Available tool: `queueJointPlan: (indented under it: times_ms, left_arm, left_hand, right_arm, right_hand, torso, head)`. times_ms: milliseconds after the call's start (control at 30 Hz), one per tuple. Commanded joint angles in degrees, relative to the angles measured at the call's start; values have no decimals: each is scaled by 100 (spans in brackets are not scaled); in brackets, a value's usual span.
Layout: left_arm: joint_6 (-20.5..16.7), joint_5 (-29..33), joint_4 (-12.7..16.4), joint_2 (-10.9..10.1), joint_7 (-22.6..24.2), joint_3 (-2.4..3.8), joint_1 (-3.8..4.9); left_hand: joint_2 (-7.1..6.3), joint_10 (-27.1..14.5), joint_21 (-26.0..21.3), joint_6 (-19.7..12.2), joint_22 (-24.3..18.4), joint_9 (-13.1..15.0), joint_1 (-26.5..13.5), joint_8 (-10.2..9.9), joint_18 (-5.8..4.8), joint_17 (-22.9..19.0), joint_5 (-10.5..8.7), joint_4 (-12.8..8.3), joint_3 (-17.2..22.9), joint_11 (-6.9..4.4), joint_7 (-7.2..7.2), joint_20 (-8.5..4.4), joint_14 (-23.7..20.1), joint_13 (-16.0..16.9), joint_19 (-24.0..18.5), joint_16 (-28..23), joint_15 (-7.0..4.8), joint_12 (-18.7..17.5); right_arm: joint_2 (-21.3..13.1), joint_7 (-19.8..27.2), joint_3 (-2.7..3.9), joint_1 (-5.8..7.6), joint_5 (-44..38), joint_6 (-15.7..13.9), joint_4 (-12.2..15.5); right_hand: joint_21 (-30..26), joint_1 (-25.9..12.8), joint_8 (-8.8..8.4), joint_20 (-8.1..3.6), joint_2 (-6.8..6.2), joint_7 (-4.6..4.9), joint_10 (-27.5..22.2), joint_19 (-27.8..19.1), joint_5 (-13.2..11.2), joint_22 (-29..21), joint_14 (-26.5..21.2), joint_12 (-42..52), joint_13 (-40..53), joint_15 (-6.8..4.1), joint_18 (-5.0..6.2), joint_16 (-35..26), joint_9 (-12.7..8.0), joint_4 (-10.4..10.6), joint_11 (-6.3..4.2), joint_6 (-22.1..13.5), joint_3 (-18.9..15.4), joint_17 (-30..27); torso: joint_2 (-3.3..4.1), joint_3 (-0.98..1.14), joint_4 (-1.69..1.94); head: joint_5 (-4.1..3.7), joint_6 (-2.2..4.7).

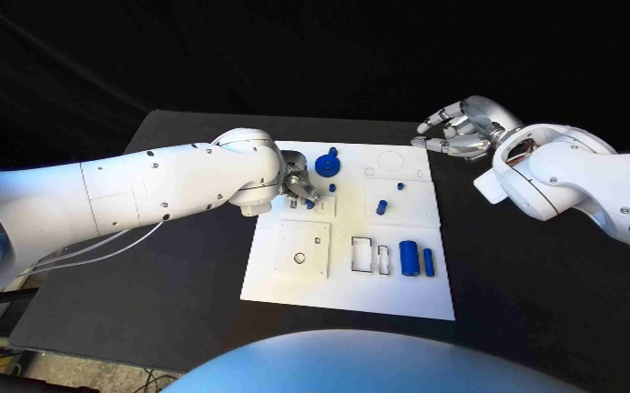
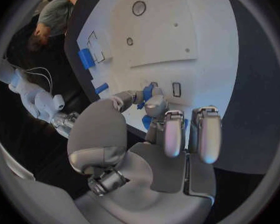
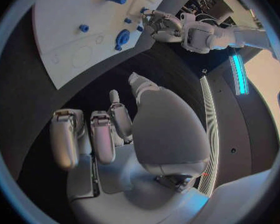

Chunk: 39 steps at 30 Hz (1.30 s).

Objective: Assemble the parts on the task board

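1. The left arm (image 1: 157,188) is glossy white, built of rounded shells with small dark screw heads dotted along its seams.
2. Thin pale cables (image 1: 79,252) loop beneath the left arm.
3. The left hand (image 2: 154,134) is silver metal with grey, pad-like fingertips (image 2: 173,142).
4. The right arm (image 1: 564,179) is equally white and bulbous; beside its wrist opening sits the silver right hand (image 1: 460,134).

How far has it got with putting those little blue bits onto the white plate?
Partly there, it seems. A round blue part and a few small blue pegs already stand in the task board. The left hand pinches a small blue piece over the board. Two blue cylinders lie unplaced near the front edge. The right hand holds nothing.
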Motion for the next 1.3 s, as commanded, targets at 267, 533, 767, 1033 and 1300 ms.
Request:
queueJointPlan:
  times_ms: [267, 533, 767, 1033, 1300]
  left_arm:
    - [187, -202, 17, 2, 43, 2, -10]
    - [379, -212, 20, -5, -13, 1, -11]
    - [435, -214, 19, 1, -22, 0, -11]
    - [446, -214, 1, 28, -17, -1, -12]
    - [486, -162, -69, 89, -25, -2, -14]
  left_hand:
    - [55, 34, 21, 36, 1327, 4, 0, 36, -101, 1507, -19, -1031, 1071, 0, -58, -50, 606, -5, 426, 21, -43, 14]
    - [53, 32, 24, 36, 1330, 5, -2, 38, -102, 1507, -22, -1034, 1074, 2, -58, -51, 606, -18, 429, 21, -44, 2]
    - [51, 29, 25, 36, 1331, 5, -3, 40, -103, 1507, -22, -1035, 1075, 3, -57, -52, 606, -32, 430, 21, -45, -12]
    - [48, 29, 23, 36, 1329, 7, -8, 44, -102, 1507, -27, -1036, 1077, 6, -55, -53, 606, -44, 428, 21, -47, -22]
    - [43, 43, 21, 33, 1329, 11, -58, 62, -101, 1507, -79, -1019, 1082, 14, -50, -56, 606, -54, 426, 21, -49, -23]
  right_arm:
    - [-1, 22, 0, -6, -63, 31, -1]
    - [3, 16, 0, -9, -64, 37, -6]
    - [3, 15, 0, -10, -64, 40, -6]
    - [4, 15, 0, -11, -66, 37, -4]
    - [5, 18, 0, -11, -66, 33, 0]
  right_hand:
    - [-17, -48, 35, -55, -13, -9, -3, 285, 28, 1258, 603, -27, -4, -42, 56, 3, 5, 0, -20, 15, 24, 1454]
    - [-17, -48, 35, -55, -13, -9, -3, 285, 28, 1258, 603, -27, -4, -42, 56, 3, 5, 0, -20, 15, 24, 1454]
    - [-17, -48, 35, -55, -13, -9, -3, 285, 28, 1258, 603, -27, -4, -42, 56, 3, 5, 0, -20, 15, 24, 1454]
    - [-32, -77, 40, -58, -13, -12, -8, 277, 41, 1252, 601, -34, -14, -44, 60, 0, 19, 3, -22, 10, 34, 1445]
    - [-32, -77, 40, -58, -13, -12, -8, 277, 41, 1252, 601, -34, -14, -44, 60, 0, 19, 3, -22, 10, 34, 1445]
  torso:
    - [-4, 3, 5]
    - [-7, 2, 3]
    - [-6, 4, 1]
    - [-6, 4, 3]
    - [-7, 7, -3]
  head:
    - [-12, 0]
    - [-3, 0]
    - [2, 0]
    - [7, 0]
    - [11, 0]
